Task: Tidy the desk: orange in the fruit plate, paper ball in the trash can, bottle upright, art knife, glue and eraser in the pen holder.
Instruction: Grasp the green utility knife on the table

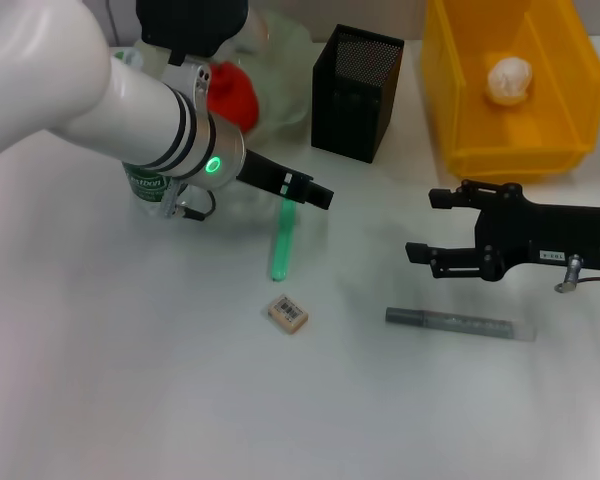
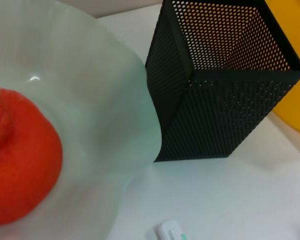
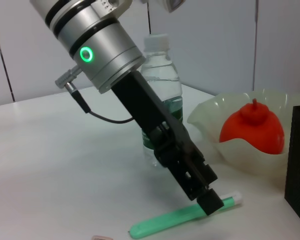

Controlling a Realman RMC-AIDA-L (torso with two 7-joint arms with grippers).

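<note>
On the desk just in front of the fruit plate (image 1: 280, 70) lies the green glue stick (image 1: 281, 240), lengthwise toward the robot, white cap end (image 3: 235, 201) pointing at the plate. The left gripper (image 3: 210, 202) is angled down right at that cap end, tip at or nearly on the stick. Its fingers are apart; nothing is visibly clamped.

Looks like the step in hand is picking up the glue. To do it well: straddle the stick across its width, come in a bit back from the cap so it doesn't pivot out, close square, lift straight, then over to the pen holder (image 1: 357, 92) just behind.

Done so far, judging by the layout: orange (image 3: 252, 127) sits in the plate, paper ball (image 1: 508, 78) is in the trash can (image 1: 460, 120), bottle (image 3: 162, 85) stands upright behind the left arm.

Still loose: eraser (image 1: 288, 313) near the stick's close end, grey knife (image 1: 450, 323) to its right.

Right gripper (image 1: 420, 225) hovers above the knife, fingers apart, holding nothing.
</note>
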